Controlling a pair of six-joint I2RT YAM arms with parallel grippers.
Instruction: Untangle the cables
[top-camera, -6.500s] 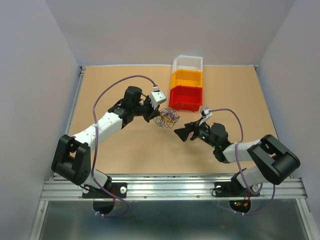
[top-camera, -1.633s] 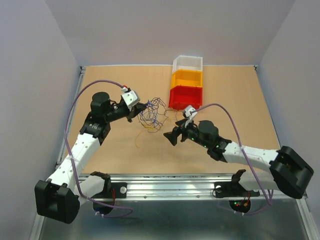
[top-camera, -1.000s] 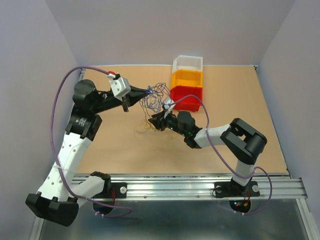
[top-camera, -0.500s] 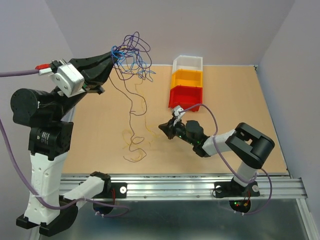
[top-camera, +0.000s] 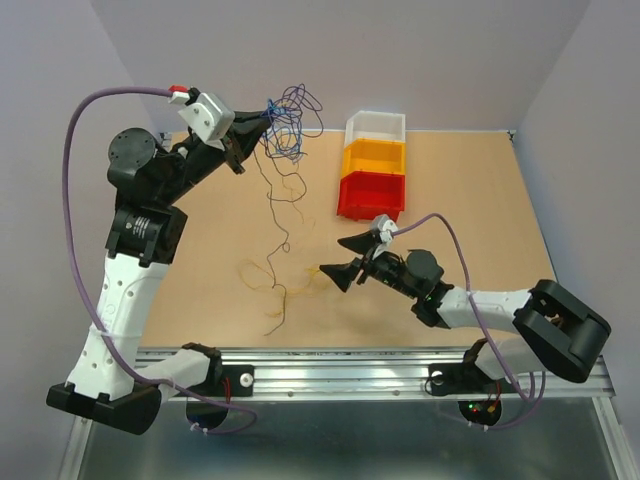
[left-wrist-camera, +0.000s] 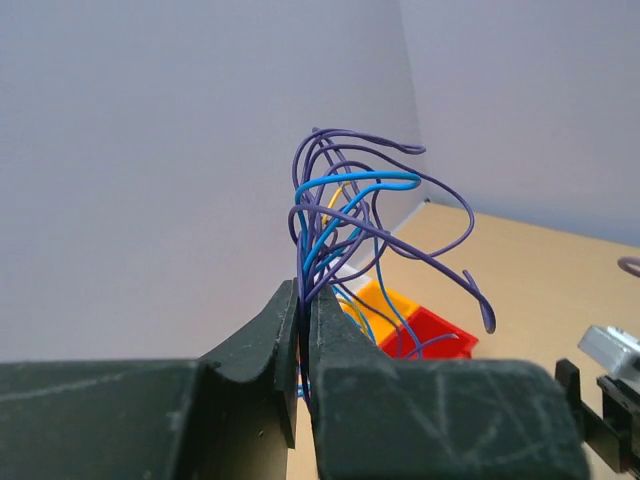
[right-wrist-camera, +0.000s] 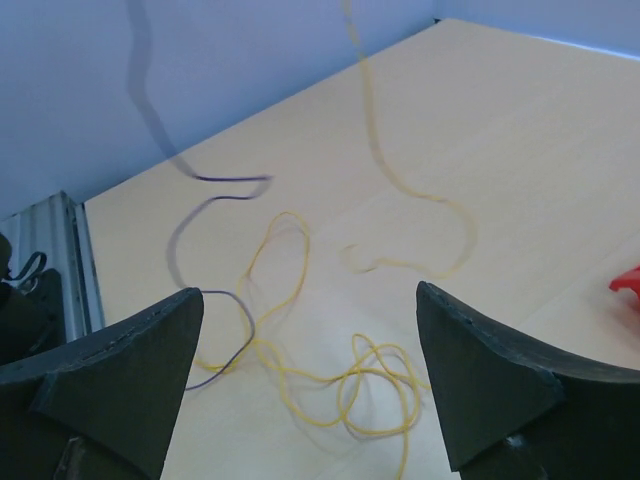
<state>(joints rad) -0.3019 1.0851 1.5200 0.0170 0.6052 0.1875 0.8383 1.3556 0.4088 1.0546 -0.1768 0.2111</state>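
Note:
My left gripper is raised high over the back left of the table, shut on a bundle of thin blue and purple cables. In the left wrist view the jaws pinch those looping cables. Thin strands hang from the bundle down to the table. Yellow cable loops lie on the table with a purple end beside them. My right gripper is low over the table just right of those loops, open and empty. The right wrist view shows the yellow loops between its spread fingers.
Three stacked bins stand at the back centre: white, orange and red. The red bin also shows in the left wrist view. A metal rail runs along the near edge. Walls close in on three sides.
My right gripper has opened wide from shut. The left arm, which lifted the bundle off the table, has shifted right and a little lower; hanging strands now trail onto the table.

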